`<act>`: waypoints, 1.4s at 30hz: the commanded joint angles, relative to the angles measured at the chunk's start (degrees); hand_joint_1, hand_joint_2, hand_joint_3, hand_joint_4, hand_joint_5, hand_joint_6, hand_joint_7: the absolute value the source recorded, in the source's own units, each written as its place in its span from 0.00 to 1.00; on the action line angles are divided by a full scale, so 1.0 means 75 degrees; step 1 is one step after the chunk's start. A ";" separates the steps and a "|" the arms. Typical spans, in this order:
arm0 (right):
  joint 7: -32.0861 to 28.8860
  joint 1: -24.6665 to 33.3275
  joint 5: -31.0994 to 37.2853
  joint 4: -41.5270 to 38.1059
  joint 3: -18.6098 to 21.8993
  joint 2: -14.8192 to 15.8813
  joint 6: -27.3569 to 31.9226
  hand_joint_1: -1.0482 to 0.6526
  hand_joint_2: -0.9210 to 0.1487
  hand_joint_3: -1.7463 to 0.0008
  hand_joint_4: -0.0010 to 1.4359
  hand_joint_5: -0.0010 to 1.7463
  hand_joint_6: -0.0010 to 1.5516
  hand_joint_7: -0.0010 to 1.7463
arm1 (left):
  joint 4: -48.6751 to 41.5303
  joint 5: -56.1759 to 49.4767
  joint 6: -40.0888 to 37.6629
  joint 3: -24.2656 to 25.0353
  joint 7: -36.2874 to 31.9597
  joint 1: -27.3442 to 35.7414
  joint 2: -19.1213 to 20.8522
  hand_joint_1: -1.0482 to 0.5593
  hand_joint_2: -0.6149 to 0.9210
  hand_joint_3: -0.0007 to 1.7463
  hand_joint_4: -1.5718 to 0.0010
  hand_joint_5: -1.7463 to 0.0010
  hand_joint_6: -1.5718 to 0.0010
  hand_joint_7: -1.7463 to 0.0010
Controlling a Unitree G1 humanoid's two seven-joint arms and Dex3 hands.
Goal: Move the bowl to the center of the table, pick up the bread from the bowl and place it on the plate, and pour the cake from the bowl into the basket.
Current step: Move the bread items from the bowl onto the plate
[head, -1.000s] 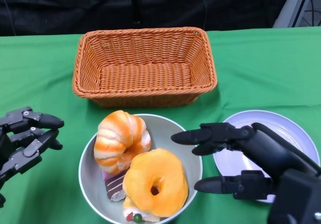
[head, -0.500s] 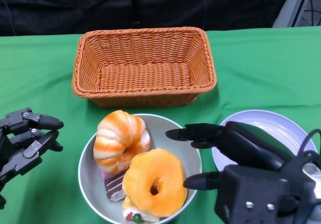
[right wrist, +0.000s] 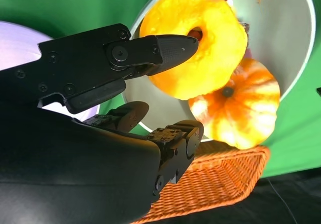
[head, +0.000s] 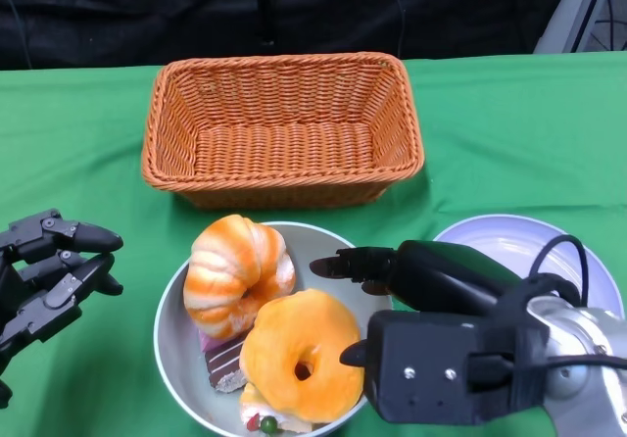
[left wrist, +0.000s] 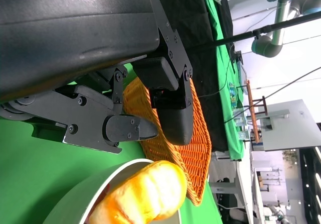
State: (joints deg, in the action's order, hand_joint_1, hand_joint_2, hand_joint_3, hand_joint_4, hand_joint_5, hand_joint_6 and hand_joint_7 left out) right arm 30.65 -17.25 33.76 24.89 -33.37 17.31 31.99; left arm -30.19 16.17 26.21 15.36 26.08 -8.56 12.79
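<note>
A grey bowl point(head: 319, 251) stands near the table's front edge, in front of the wicker basket point(head: 282, 128). It holds an orange-striped bread roll point(head: 235, 266), a yellow doughnut point(head: 302, 354), a chocolate cake slice point(head: 223, 361) and a small cake with a green berry point(head: 266, 422). My right hand point(head: 431, 282) reaches over the bowl's right rim, its fingers apart on either side of the doughnut's right edge point(right wrist: 210, 48); I cannot tell if they touch it. My left hand point(head: 49, 270) hangs closed left of the bowl. The white plate point(head: 500, 241) lies partly hidden behind my right arm.
The basket point(right wrist: 215, 184) is empty and stands just beyond the bowl. Green cloth covers the table, with a black backdrop behind. The striped roll point(left wrist: 140, 199) and the basket's corner point(left wrist: 170, 143) show past my left hand's fingers point(left wrist: 125, 128).
My right hand has moved left from the plate toward the bowl and turned slightly, so its fingers now bracket the doughnut's right side. The left hand has stayed still.
</note>
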 commanded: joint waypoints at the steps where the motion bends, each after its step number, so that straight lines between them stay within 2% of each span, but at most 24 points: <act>1: 0.0120 -0.0289 0.0189 -0.0380 -0.0165 -0.0104 0.0055 0.10 0.00 0.83 0.32 0.04 0.18 0.00 | -0.0139 -0.0023 0.0095 0.0045 0.0002 -0.0097 0.0135 0.60 1.00 0.21 0.50 0.26 0.43 0.53; 9: 0.0045 -0.0677 0.0715 -0.1148 -0.0537 -0.0436 0.0025 0.07 0.00 0.81 0.30 0.02 0.18 0.00 | -0.0186 0.0010 0.0049 0.0059 -0.0008 -0.0133 0.0122 0.60 1.00 0.20 0.50 0.26 0.41 0.54; 14: 0.0159 -0.1071 0.1317 -0.1752 -0.0979 -0.0684 0.0020 0.05 0.00 0.79 0.30 0.02 0.16 0.00 | -0.0179 0.0044 0.0051 0.0064 0.0024 -0.0129 0.0108 0.60 1.00 0.20 0.51 0.26 0.41 0.55; 20: 0.0371 -0.1479 0.2152 -0.2352 -0.1536 -0.0727 -0.0314 0.05 0.00 0.76 0.27 0.00 0.14 0.00 | -0.0135 0.0056 -0.0003 0.0065 -0.0015 -0.0119 0.0088 0.59 1.00 0.19 0.51 0.26 0.41 0.56; 24: 0.0276 -0.1493 0.2590 -0.2628 -0.1731 -0.0885 -0.0492 0.04 0.00 0.75 0.26 0.00 0.15 0.00 | -0.0112 0.0140 -0.0060 0.0078 0.0052 -0.0108 0.0081 0.60 1.00 0.19 0.52 0.25 0.41 0.56; 30: -0.0568 -0.1144 0.3159 -0.2894 -0.1860 -0.1135 -0.0926 0.07 0.00 0.80 0.32 0.03 0.21 0.02 | -0.0120 0.0086 -0.0034 0.0068 -0.0009 -0.0096 0.0072 0.60 1.00 0.19 0.52 0.25 0.41 0.57; 35: -0.0866 -0.1009 0.3777 -0.3014 -0.2060 -0.1223 -0.1088 0.13 0.00 0.85 0.37 0.04 0.23 0.01 | -0.0171 0.0090 0.0028 0.0067 0.0027 -0.0118 0.0071 0.60 1.00 0.19 0.52 0.25 0.41 0.57; 41: -0.1604 -0.0936 0.4435 -0.3385 -0.2173 -0.1308 -0.1466 0.21 0.00 0.93 0.51 0.08 0.29 0.02 | -0.0198 0.0086 0.0016 0.0061 0.0028 -0.0137 0.0070 0.59 1.00 0.20 0.52 0.25 0.41 0.57; 42: -0.1751 -0.0916 0.4487 -0.3446 -0.2164 -0.1331 -0.1519 0.23 0.00 0.94 0.55 0.09 0.33 0.03 | -0.0203 0.0083 0.0022 0.0064 0.0024 -0.0138 0.0071 0.59 1.00 0.19 0.52 0.25 0.41 0.57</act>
State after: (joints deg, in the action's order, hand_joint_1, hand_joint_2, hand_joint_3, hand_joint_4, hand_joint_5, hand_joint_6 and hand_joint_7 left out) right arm 18.87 -24.74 66.52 0.14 -49.74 7.37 21.19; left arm -31.30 16.40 26.13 15.41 26.09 -9.46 12.78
